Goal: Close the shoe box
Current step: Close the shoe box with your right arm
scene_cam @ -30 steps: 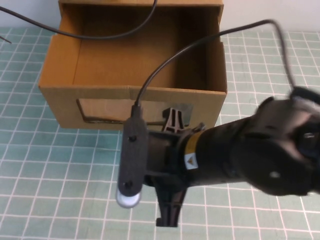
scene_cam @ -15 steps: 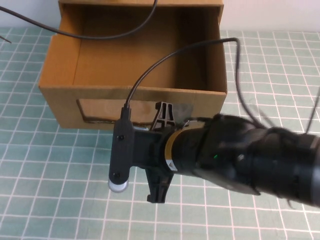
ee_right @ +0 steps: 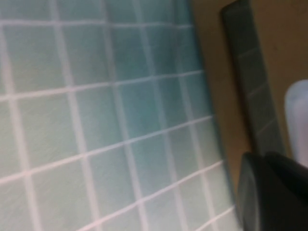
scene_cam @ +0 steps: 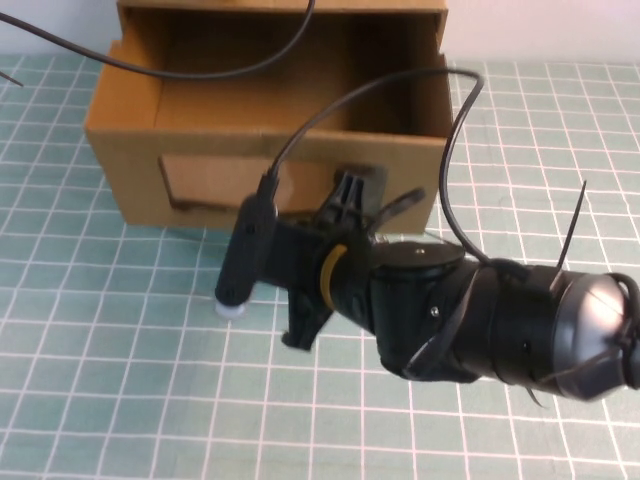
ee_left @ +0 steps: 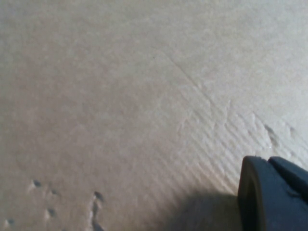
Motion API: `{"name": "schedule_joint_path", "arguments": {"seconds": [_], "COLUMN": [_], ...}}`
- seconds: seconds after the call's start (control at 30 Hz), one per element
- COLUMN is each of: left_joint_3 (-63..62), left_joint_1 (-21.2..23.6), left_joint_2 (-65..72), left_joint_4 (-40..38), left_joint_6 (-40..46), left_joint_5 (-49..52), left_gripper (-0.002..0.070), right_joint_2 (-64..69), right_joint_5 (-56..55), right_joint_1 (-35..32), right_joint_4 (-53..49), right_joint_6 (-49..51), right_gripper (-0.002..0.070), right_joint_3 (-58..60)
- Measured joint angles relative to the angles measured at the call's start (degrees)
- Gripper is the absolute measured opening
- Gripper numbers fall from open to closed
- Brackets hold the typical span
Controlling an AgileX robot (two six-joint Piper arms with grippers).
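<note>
From the high view, the brown cardboard shoe box (scene_cam: 200,175) sits at the far side of the green mat with white grid lines (scene_cam: 100,350). Its drawer is pulled out toward the near side, and you can look down into it. The drawer's front has a clear plastic window (scene_cam: 215,180). The outer cardboard sleeve (scene_cam: 280,8) shows at the far edge.

The right arm, big and black (scene_cam: 480,320), reaches in from the right. The right gripper (scene_cam: 330,265) is at the front of the drawer, right by the window. One black part (scene_cam: 345,195) points up against the cardboard, and the other (scene_cam: 305,325) hangs low over the mat. The fingers are shut and hold nothing. A black camera bar (scene_cam: 248,250) sits on the wrist, with a thin black cable (scene_cam: 380,90) looping up over the box.

In the left wrist view, the left gripper (ee_left: 274,192) shows only as a dark tip in one corner. It is very close to a plain cardboard wall (ee_left: 120,96). Its fingers are shut and hold nothing.

In the right wrist view, the mat (ee_right: 86,120) fills most of the picture. The box front (ee_right: 211,96) and the window (ee_right: 252,86) lie beside it. A small white tab (ee_right: 298,120) peeks in at the edge. A dark gripper finger (ee_right: 269,192) is in the corner.
</note>
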Motion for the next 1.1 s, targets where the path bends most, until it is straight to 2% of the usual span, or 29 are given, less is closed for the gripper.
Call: {"name": "schedule_joint_path", "arguments": {"seconds": [0.2,0.53,0.83,1.1], "left_joint_3": [0.00,-0.04,-0.13,-0.13], "left_joint_1": [0.00,0.00,0.10,0.20], "left_joint_2": [0.00,0.00,0.00,0.00], "left_joint_4": [0.00,0.00,0.37,0.46], "left_joint_6": [0.00,0.00,0.00,0.00], "left_joint_5": [0.00,-0.11,-0.11,0.10], "left_gripper": [-0.0005,-0.0005,-0.0005,-0.0005], "right_joint_2": [0.23,3.00,1.23,-2.21], "right_joint_5": [-1.12,-5.11,-7.93,-12.82], "right_joint_1": [-2.15,-6.17,-5.56,-5.13], "right_joint_4": [-11.20,-13.27,-8.67,5.11], "right_joint_6": [12.32,18.18,18.29,18.29], "right_gripper": [-0.0014,-0.0016,-0.0015,-0.0015], "right_joint_3": [-2.51,-3.30,-3.30,-2.98]}}
